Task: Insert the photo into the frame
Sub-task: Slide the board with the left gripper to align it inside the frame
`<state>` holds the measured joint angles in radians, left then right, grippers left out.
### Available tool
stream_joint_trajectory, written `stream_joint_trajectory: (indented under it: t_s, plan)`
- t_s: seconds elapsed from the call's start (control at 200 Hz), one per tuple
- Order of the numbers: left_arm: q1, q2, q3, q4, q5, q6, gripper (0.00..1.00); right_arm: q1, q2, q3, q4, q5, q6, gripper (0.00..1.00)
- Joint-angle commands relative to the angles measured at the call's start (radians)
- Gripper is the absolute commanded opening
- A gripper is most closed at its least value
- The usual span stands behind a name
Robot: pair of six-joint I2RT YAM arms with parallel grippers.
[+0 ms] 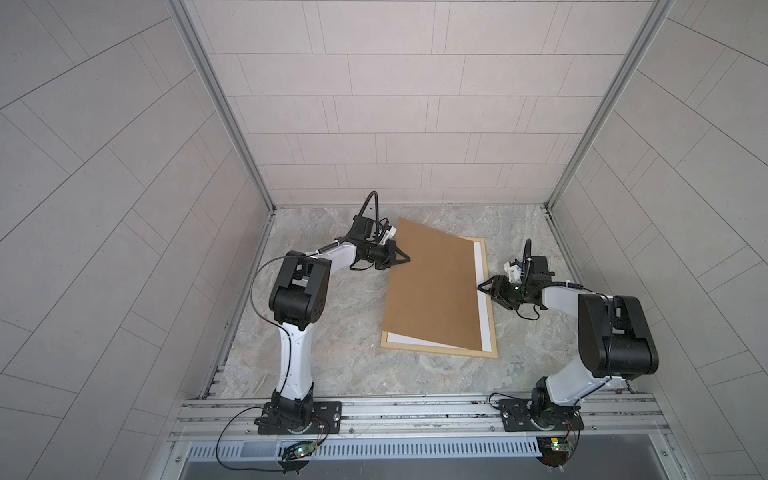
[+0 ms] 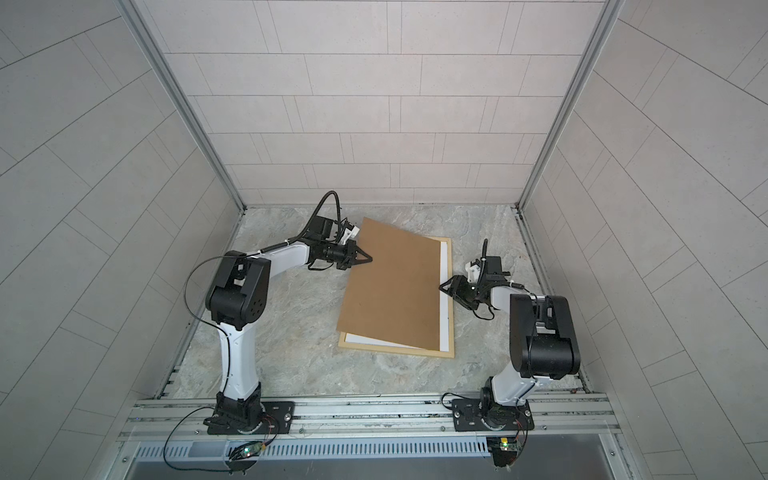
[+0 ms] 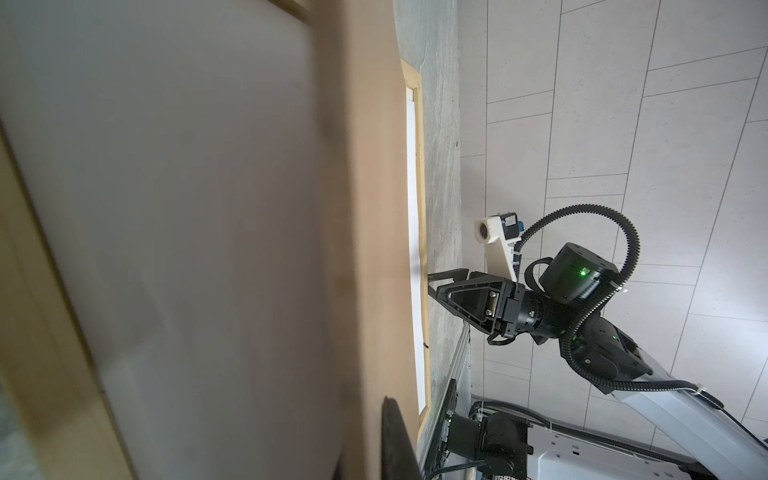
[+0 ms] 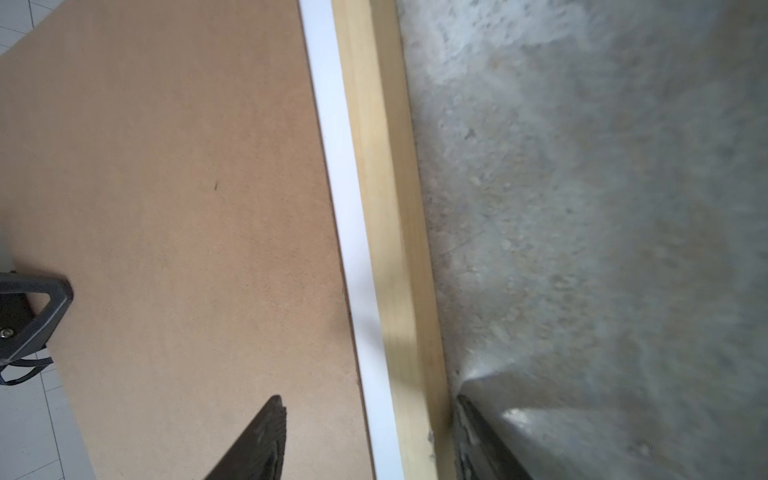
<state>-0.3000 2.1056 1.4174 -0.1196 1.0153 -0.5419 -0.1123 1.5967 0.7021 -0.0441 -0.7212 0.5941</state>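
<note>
Noting photo lying white-back-up inside frame, flat on bench, approx mid-bench. Seen only as white strips along rt + near edges; remainder hidden under brown backing board. Board skewed vs frame, far-lt corner poking out past far bar, lt side apparently raised, near-rt corner down by frame corner. Lt claw pinched together on board's lt edge. Rt claw w/ jaws apart, straddling board's rt edge, white strip + frame's rt bar; no grip evident. Step in hand, by judgement: photo prob. seated, backing board being laid over it. Needed next: swing board square to frame, tuck rt edge inside rt bar, lower lt side into recess w/o shoving photo, then release. Tally: 1 photo, 1 frame, 1 backing board, 2 claws, 1 bench.
</note>
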Motion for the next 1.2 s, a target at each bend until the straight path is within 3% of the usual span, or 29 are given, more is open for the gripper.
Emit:
stream_joint_trajectory:
  t_s: [0.0,0.405,0.686,1.196]
  plan:
    - [-0.062,0.04,-0.018,-0.112,-0.22,0.138,0.0,0.031,0.02,-0.025,0.033,-0.112,0.038,0.61]
    - [-0.074,0.061,-0.073,0.004,-0.262,-0.018,0.0,0.036,0.0,-0.074,0.061,-0.099,0.047,0.65]
    - [-0.13,0.086,0.003,-0.161,-0.309,0.094,0.0,0.039,-0.005,-0.074,0.052,-0.1,0.047,0.65]
    - [-0.144,0.074,-0.052,-0.173,-0.407,0.079,0.0,0.066,0.009,-0.068,0.075,-0.106,0.065,0.65]
